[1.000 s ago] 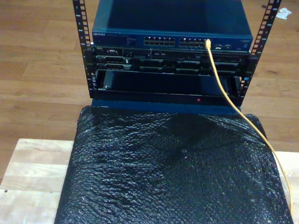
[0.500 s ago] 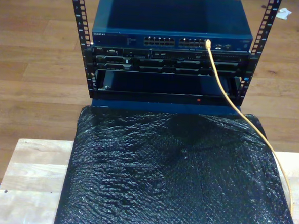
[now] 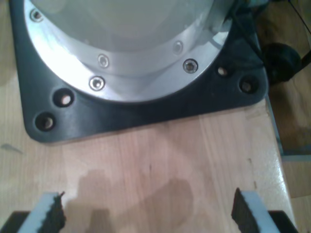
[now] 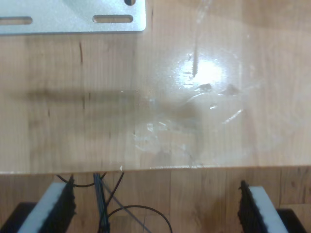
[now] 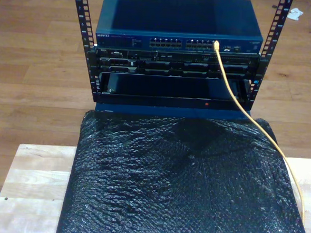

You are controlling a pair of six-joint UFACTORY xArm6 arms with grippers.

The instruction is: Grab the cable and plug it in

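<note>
Wooden tabletop (image 5: 35,178) is showing at the exterior view's left, bare and pale, with a black bubble-textured sheet (image 5: 183,187) lying over most of it and draping off its far edge. Beyond that edge a rack (image 5: 82,33) of perforated black posts is standing on the plank floor, carrying a blue network switch (image 5: 179,23) on top and darker units beneath it. Moving toward the exterior view's right, the cable (image 5: 235,100) is sitting with its tip in a port on the switch's front row, then running down past the lower units, crossing the sheet's far corner and trailing along the sheet's edge near the exterior view's right side.

My first gripper (image 3: 146,213) is hanging over light wood with its jaws spread wide apart and nothing between them; its foam-faced fingertips (image 3: 48,213) are pointing toward a round silver arm base on a black mounting plate (image 3: 146,111) bolted to the wood.

My second gripper (image 4: 155,208) is likewise standing wide open and holding nothing, hovering over the table's edge, where glossy wood is reflecting a light. A silver slotted bracket (image 4: 73,19) is lying flat on the wood, and thin black wires (image 4: 107,204) are hanging below the edge.
</note>
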